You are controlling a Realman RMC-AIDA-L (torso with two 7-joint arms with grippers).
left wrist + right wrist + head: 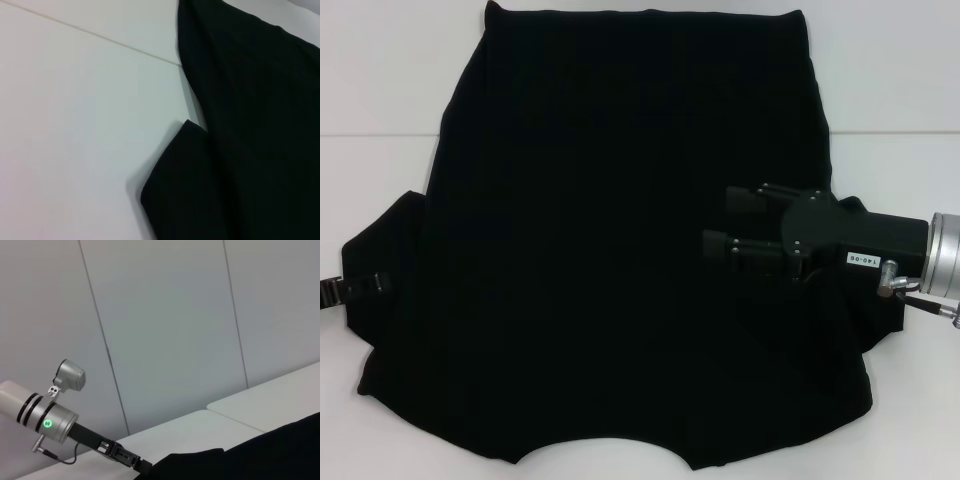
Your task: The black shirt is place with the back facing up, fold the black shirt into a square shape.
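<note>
We see the black shirt (610, 250) spread plain side up across the white table (380, 90), sleeves out both sides, our right gripper (720, 222) above its right half, fingers spread, left gripper (350, 288) at the left sleeve edge, finger state unclear.

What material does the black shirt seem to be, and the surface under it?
The black shirt looks like soft matte cloth: it lies limp with gentle folds at the sleeve. The white table looks like a hard, smooth panel, perhaps laminate, with a thin seam line.
</note>
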